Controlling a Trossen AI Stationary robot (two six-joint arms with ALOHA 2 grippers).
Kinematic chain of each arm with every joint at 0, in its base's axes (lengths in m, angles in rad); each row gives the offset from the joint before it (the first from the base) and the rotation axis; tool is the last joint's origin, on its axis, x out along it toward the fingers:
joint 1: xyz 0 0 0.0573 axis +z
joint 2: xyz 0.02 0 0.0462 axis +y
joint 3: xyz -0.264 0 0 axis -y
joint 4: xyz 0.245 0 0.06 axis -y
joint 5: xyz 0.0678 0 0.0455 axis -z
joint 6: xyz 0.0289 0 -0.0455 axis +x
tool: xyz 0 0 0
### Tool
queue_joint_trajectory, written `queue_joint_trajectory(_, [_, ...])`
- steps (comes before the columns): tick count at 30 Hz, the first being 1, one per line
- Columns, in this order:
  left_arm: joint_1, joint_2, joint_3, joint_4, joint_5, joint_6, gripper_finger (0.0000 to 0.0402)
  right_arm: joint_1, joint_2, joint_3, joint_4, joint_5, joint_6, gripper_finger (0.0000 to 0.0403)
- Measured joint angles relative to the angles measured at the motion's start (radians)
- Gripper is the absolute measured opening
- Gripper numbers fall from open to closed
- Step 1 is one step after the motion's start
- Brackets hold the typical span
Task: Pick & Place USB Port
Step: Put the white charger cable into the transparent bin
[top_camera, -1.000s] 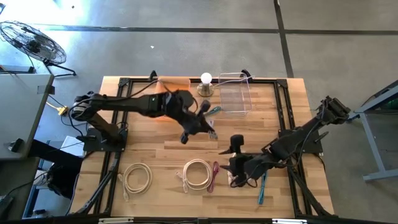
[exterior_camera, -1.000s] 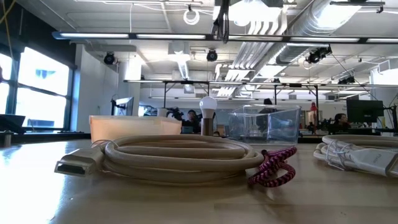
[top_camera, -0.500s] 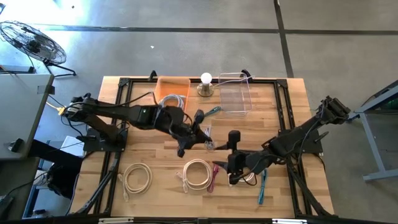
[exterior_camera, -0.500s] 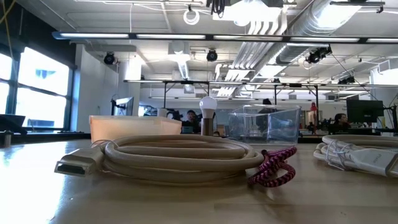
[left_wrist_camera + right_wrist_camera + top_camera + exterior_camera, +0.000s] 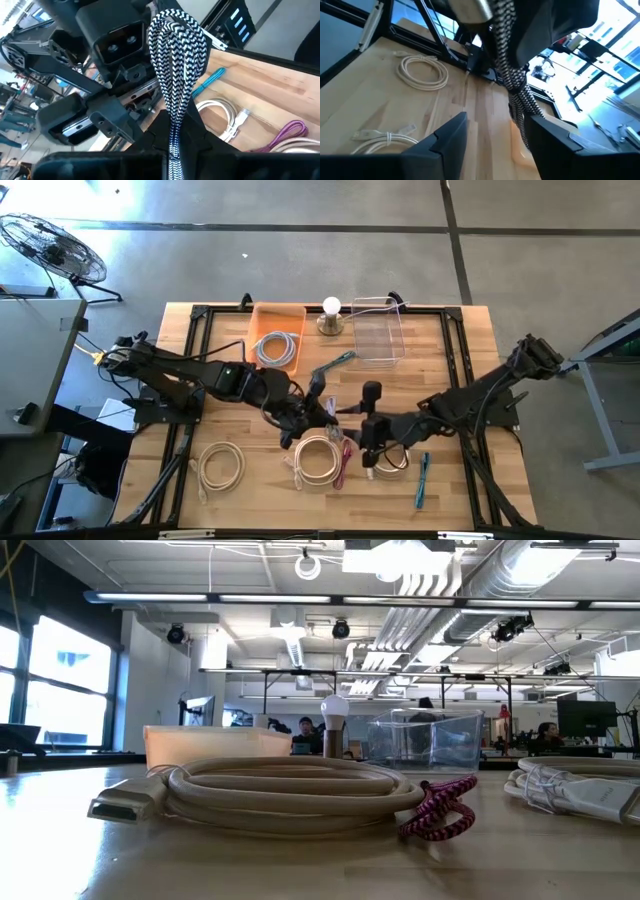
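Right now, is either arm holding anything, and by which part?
The left pincer is shut on the black-and-white braided cable, pinching the bundle near its middle. The right pincer is open beside it, holding nothing.

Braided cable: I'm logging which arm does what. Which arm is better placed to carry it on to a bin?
Left, probably. The left gripper is already shut on the braided cable. The right gripper is open close by, with a finger on each side of the cable, gripping nothing.
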State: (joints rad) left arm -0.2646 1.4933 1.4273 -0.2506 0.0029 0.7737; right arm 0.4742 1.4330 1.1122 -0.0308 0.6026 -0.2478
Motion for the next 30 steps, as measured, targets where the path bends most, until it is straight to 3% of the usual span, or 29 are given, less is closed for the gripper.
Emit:
queue_joint_trajectory(5, [-0.013, 0.000, 0.000, -0.006, 0.003, -0.002, 0.0008, -0.021, 0.000, 0.000, 0.026, -0.061, -0.010, 0.0174])
queue_joint_trajectory(15, [-0.082, 0.000, 0.000, -0.043, -0.039, -0.012, 0.0007, -0.024, 0.000, 0.000, 0.057, -0.053, -0.049, 0.0146])
queue_joint_trajectory(24, [-0.082, 0.000, 0.000, -0.038, -0.057, 0.013, 0.0007, -0.023, 0.000, 0.000, 0.075, -0.166, -0.049, 0.0154])
queue_joint_trajectory(30, [-0.083, 0.000, 0.000, -0.035, -0.069, 0.031, 0.0014, -0.025, 0.022, 0.001, 0.107, -0.181, -0.073, 0.0164])
